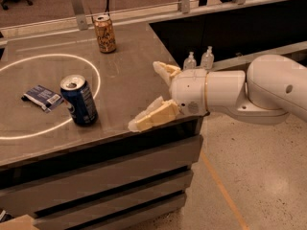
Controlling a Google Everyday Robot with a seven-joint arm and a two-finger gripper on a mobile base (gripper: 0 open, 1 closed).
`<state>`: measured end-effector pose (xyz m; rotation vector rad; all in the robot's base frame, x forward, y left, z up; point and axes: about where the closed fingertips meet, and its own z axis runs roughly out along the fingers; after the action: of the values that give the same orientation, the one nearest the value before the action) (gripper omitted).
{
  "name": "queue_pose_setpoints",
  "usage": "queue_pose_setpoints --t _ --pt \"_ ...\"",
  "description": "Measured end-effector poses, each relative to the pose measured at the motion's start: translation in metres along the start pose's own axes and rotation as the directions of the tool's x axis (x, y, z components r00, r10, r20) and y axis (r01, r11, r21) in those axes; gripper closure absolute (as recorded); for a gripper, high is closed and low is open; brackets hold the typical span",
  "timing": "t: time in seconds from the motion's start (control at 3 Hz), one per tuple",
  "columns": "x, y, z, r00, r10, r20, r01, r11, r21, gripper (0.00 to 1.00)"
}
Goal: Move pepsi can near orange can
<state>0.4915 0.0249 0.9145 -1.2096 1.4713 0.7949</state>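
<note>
The gripper (144,95) hangs over the right edge of the grey table (125,75); its two pale fingers (154,117) are spread wide apart and pinch nothing; the big white arm (249,91) reaches in from the right. The pepsi can (79,100) stands up straight to the left of the gripper, not touching it, on the white ring (97,74). A small blue packet (42,97) lies flat just beside it. The orange can (104,33) stands far back on the table, well apart from the pepsi can. Two little clear bottles (199,59) stand behind the arm.
</note>
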Motion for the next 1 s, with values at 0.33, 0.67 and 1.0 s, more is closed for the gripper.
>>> queue_pose_setpoints --t 0.33,0.67,1.0 --pt "0.001 0.006 0.032 0.999 0.006 0.042 -0.004 0.9991 -0.042 0.0" --pt "0.001 0.011 0.073 0.997 0.009 0.077 -0.002 0.9958 -0.092 0.0" --pt "0.0 0.011 0.102 0.997 0.006 0.078 0.003 0.9937 -0.112 0.0"
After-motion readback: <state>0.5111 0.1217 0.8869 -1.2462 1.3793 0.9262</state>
